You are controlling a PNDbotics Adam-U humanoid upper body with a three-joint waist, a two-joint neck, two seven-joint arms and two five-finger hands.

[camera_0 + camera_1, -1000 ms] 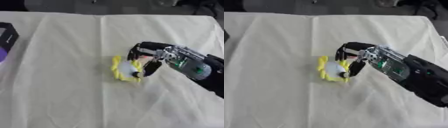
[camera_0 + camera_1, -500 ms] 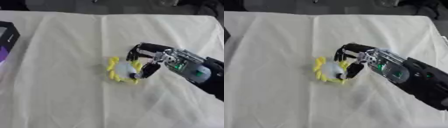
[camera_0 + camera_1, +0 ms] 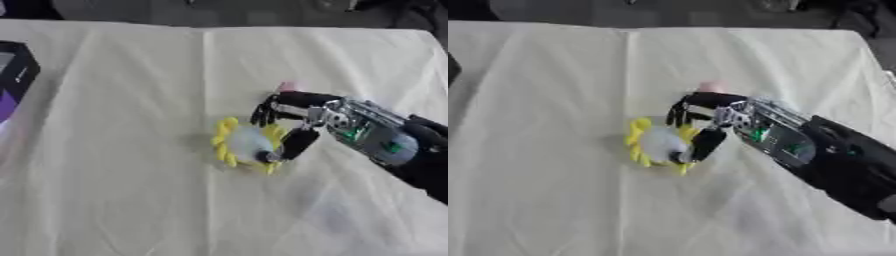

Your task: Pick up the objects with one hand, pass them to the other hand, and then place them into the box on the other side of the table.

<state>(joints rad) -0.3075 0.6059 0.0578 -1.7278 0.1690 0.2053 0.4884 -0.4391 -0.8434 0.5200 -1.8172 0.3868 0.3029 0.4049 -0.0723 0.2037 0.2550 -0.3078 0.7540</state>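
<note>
On the cream cloth [image 3: 114, 165] the right hand [image 3: 302, 117] has barely moved over the last second, fingers at the edge of the yellow toy mid-table, so the pickup looks under way, with the box [image 3: 16, 75] far left.

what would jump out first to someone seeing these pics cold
The eye goes to the yellow and white object near the middle of the pale cloth-covered table, the one bright thing there. The robot's right hand reaches in from the right, its dark fingers curled at the object's right side. A dark box with a purple side sits at the left edge, and a small pink thing peeks out just beyond the hand.
</note>
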